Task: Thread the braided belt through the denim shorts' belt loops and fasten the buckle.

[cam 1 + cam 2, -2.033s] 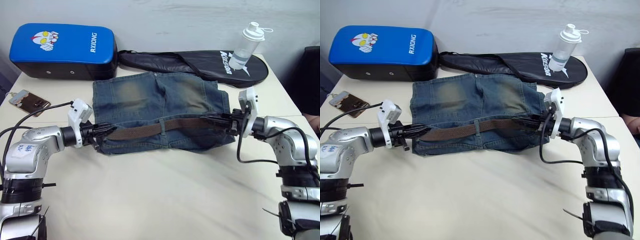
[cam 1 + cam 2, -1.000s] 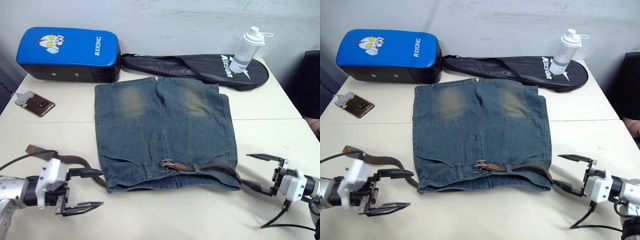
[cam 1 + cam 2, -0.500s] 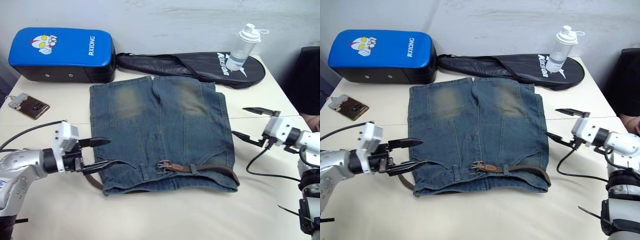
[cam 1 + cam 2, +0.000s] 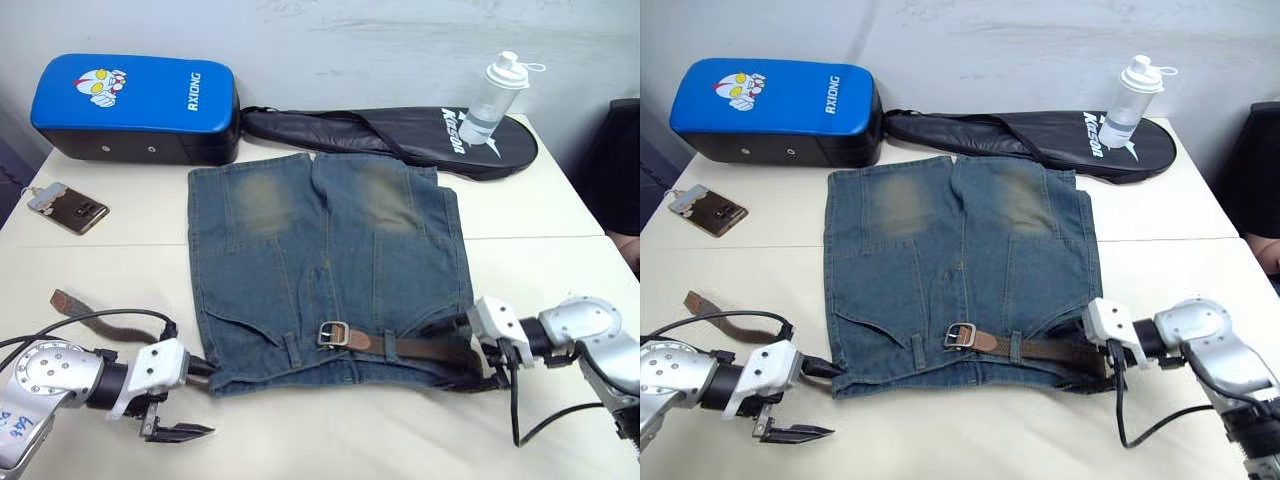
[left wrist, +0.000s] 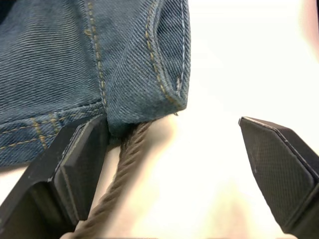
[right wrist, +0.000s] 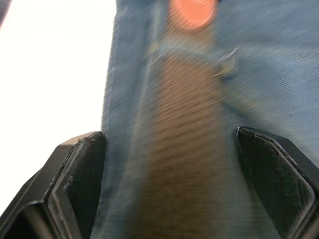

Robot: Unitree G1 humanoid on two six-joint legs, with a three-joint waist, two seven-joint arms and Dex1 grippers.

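Head views: The denim shorts lay flat in the middle of the table, waistband toward the near edge. The braided belt ran along the right half of the waistband under belt loops, with the buckle resting near the waistband's centre. The belt's other part emerged from the left corner of the waistband, and its free end lay on the table near the left edge. The left gripper sat at the near-left corner of the shorts, fingers spread wide, one finger at the cloth corner and the other over bare table; it held nothing. The right gripper sat at the near-right corner of the shorts, its fingers parted over the waistband edge and the belt. Along the far edge lay a blue pad, a black racket bag and a clear bottle. A phone lay near the left edge.

Left wrist view: The two fingers stood far apart. One was just beside the hemmed denim corner and the belt strap leaving it; the other was over bare table.

Right wrist view: The fingers stood wide apart on either side of the belt, which ran along the waistband. The view was blurred; contact with the belt could not be determined.
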